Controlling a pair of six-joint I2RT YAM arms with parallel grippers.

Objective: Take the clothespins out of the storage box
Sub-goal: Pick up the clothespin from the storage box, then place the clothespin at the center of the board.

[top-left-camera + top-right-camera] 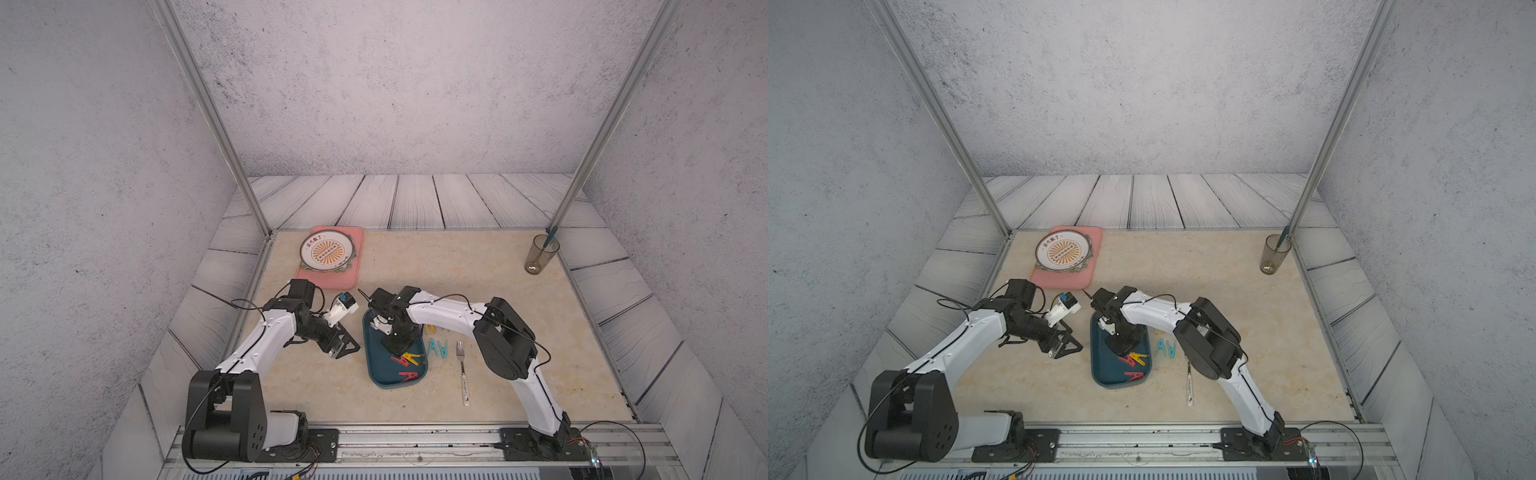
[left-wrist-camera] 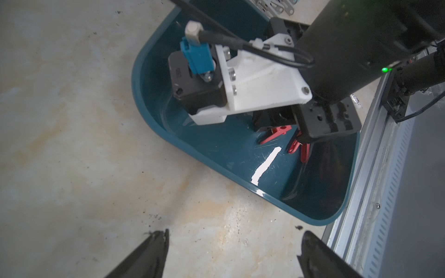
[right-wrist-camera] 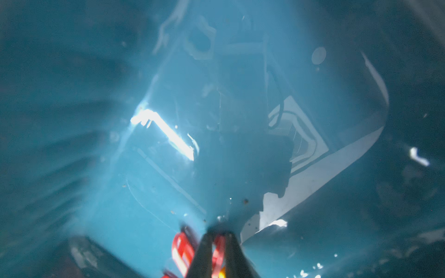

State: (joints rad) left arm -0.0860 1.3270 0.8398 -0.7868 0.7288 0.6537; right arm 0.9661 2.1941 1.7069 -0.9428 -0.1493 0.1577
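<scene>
Pinching red pin (image 3: 218, 250): right claw (image 3: 218, 237) down inside box (image 1: 380, 372), fingers almost together on it. Right wrist view blurred, grip depth unclear. Box on table centre, toward near edge, long axis near-far. In both top views yellow pin (image 1: 412, 357) and loose red pin (image 1: 409, 376) lie in near half of box. Blue pins (image 1: 438, 348) on table just right of box, fork (image 1: 462, 370) right of those. Left claw (image 2: 236, 232) wide open, empty, over bare table left of box.
</scene>
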